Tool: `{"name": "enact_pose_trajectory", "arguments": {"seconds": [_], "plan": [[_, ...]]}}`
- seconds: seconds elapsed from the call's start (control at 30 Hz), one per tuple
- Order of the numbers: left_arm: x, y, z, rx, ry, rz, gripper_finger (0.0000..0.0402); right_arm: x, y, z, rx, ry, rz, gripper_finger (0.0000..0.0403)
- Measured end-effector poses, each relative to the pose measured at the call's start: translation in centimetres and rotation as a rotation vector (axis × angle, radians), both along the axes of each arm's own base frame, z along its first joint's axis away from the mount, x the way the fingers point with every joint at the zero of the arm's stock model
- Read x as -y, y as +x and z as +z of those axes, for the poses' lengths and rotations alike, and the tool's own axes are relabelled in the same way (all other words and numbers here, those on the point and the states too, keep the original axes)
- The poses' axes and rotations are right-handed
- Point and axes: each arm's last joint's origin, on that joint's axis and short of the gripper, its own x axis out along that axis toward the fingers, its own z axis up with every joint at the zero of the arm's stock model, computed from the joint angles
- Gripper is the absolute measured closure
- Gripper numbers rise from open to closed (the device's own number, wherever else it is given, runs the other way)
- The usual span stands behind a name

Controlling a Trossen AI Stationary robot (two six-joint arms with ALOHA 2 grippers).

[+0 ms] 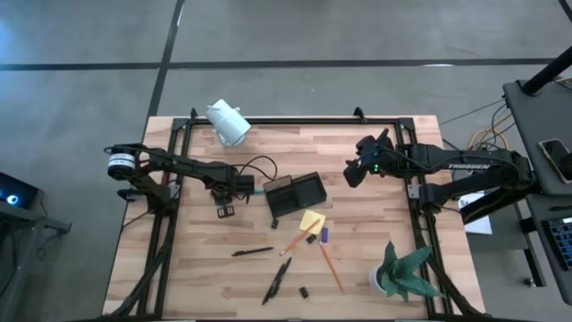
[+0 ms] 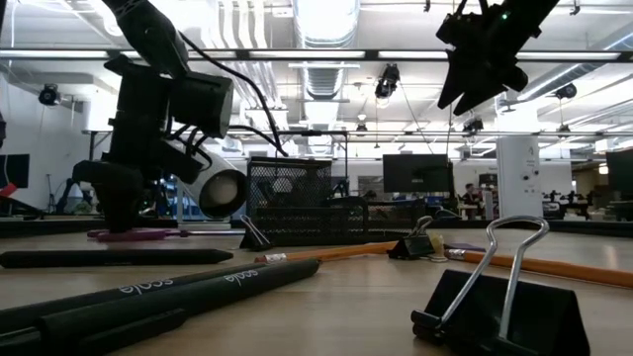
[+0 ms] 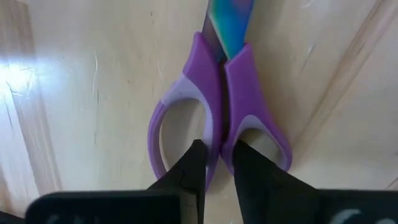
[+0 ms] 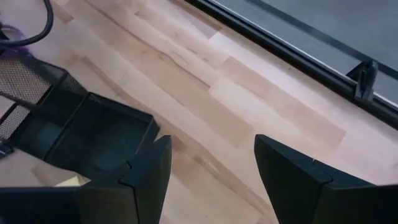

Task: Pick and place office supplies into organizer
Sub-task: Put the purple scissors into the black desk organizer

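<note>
Purple-handled scissors [image 3: 217, 93] lie flat on the wooden table, left of the dark mesh organizer [image 1: 295, 195]. My left gripper [image 3: 217, 152] stands over their handles, pointing down, shut on them; it shows in the high view [image 1: 225, 201] and the low view [image 2: 124, 222], where the purple handles [image 2: 138, 234] rest on the table under it. My right gripper [image 1: 353, 174] hangs open in the air right of the organizer [image 4: 81, 134], holding nothing. Black pens [image 1: 252, 251], an orange pencil [image 1: 331, 264] and a yellow sticky-note pad [image 1: 312, 221] lie near the front. My left gripper pinches the two inner bars of the scissors' handles [image 3: 221, 124], where the loops meet. One finger [image 3: 193, 162] stands inside each finger loop. The fingers come from above, pointing down, and lie across the scissors. The scissors lie flat on the table.
A white cylindrical camera [image 1: 228, 122] lies at the far left, a green plant [image 1: 402, 273] at the near right. A black binder clip [image 2: 495, 297] and a second pen [image 1: 277, 279] lie near the front edge. Black frame rails [image 1: 295, 121] border the table.
</note>
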Motion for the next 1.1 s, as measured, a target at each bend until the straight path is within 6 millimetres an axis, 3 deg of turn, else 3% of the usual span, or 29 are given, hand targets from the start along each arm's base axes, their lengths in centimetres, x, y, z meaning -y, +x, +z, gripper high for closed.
{"name": "enact_pose_trajectory", "arguments": {"seconds": [0.37,0.63,0.77,0.97,1.1], "plan": [[0.0,0.0,1.0,-0.018,0.013,0.001,0.0364,0.7,-0.1,0.0,0.006,-0.004,-0.032,0.0181],[-0.5,-0.4,4.7,-0.089,0.152,-0.015,0.0401,0.7,-0.1,0.1,0.007,-0.004,-0.032,0.0182],[-0.5,0.0,6.5,-0.060,0.164,-0.003,0.0398,0.7,0.0,0.1,-0.008,-0.020,-0.008,0.0182],[-0.3,0.4,7.4,0.026,0.098,0.154,0.0401,0.6,0.0,0.0,-0.011,-0.002,0.029,0.0182],[-0.1,0.1,8.3,0.165,0.068,0.315,0.0401,0.2,0.6,-0.2,-0.057,0.032,0.239,0.0181]]}}
